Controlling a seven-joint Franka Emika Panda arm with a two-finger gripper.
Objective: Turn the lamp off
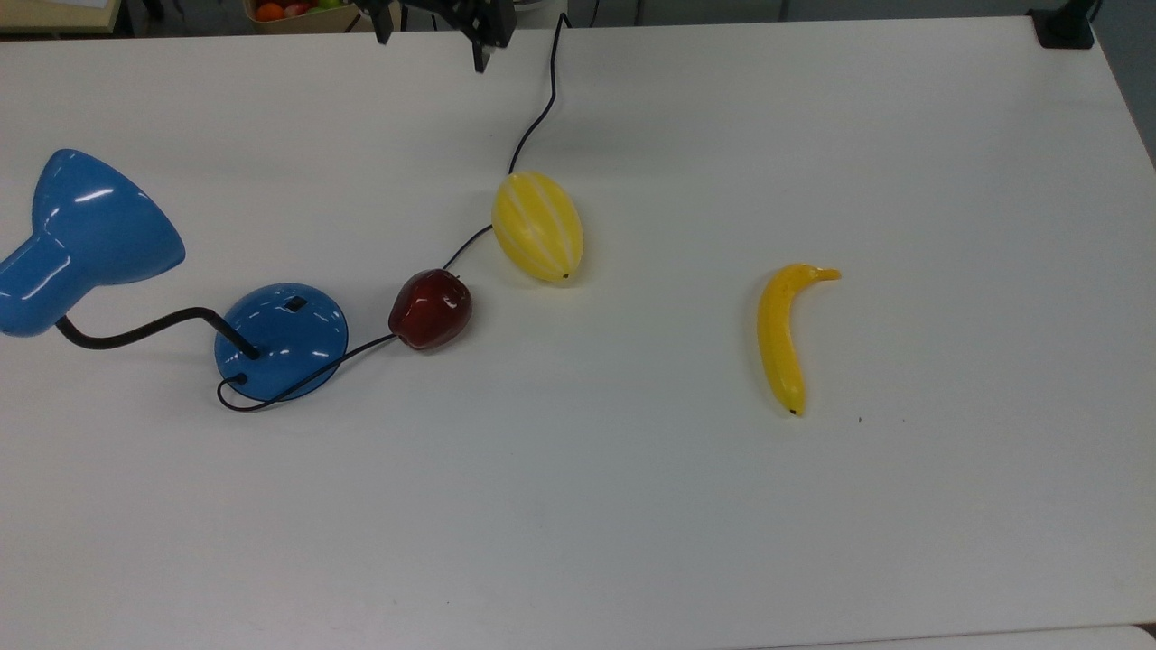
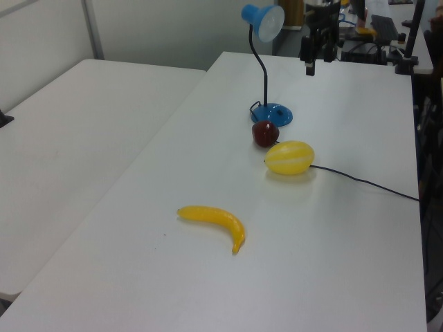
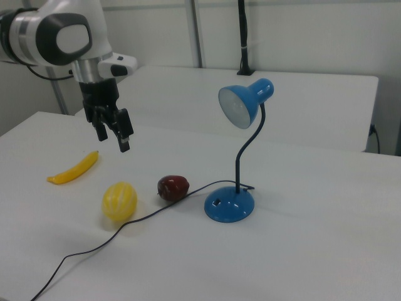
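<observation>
Spanning the scene, the white table [image 3: 326, 251] lies below the raised arm [image 3: 56, 31], whose gripper [image 3: 113, 133] points down, fingers spread, holding nothing. The lamp [image 3: 233, 188] stands well apart toward the right view's right, beyond the red apple [image 3: 173, 186].

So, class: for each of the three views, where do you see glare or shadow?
Top view: white glare streaks on the lamp shade and base, a soft highlight on the apple, faint shadow beside the banana. Left view: the tabletop is evenly lit, with small soft shadows under the fruit. Right view: the shade's inside looks pale, not glowing.
</observation>
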